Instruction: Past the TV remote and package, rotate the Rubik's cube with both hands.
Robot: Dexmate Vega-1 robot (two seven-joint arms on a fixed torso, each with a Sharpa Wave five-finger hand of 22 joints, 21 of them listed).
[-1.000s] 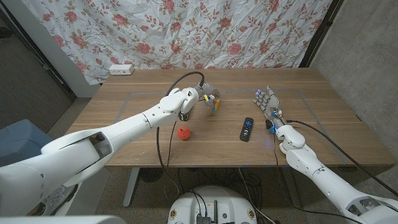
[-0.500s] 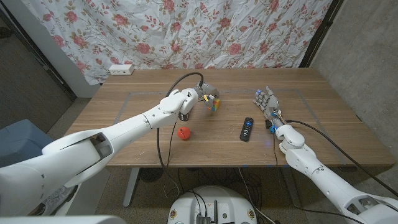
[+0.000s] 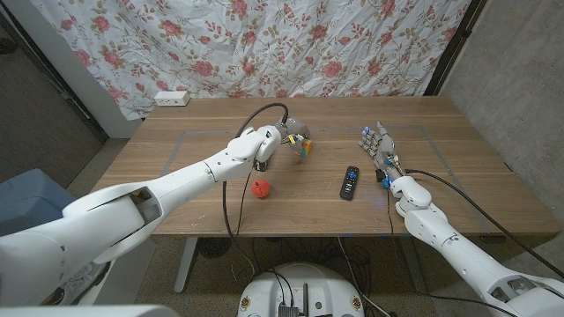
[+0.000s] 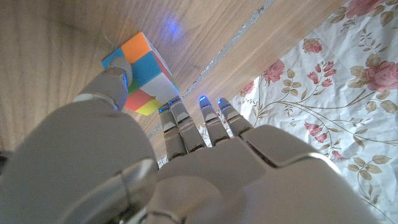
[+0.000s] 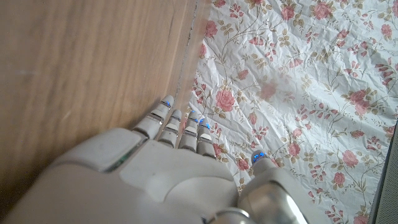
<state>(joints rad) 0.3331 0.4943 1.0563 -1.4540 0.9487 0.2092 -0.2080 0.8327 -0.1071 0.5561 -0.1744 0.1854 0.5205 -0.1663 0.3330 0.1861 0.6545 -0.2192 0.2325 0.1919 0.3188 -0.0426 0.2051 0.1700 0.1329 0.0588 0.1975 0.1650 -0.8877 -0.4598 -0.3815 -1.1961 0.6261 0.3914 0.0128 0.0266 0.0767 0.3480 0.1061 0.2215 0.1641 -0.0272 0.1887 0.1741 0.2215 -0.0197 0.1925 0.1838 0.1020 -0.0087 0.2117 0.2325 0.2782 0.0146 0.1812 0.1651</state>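
The Rubik's cube (image 3: 302, 148) sits at mid-table with my left hand (image 3: 284, 137) on it. In the left wrist view my thumb presses one face of the cube (image 4: 140, 73) while the fingers (image 4: 205, 121) reach along its other side, so the left hand (image 4: 155, 174) grips it. The black TV remote (image 3: 350, 182) lies to the cube's right, nearer the front edge. Beyond the remote, my right hand (image 3: 379, 146) stands open with fingers spread and touches nothing. The right wrist view shows the right hand (image 5: 168, 162) with straight fingers against the floral curtain.
A small red object (image 3: 260, 188) lies near the front, left of the remote. A white power strip (image 3: 171, 98) rests at the table's far left corner. A floral curtain (image 3: 291, 44) hangs behind the table (image 3: 458, 176). Black cables run along both arms.
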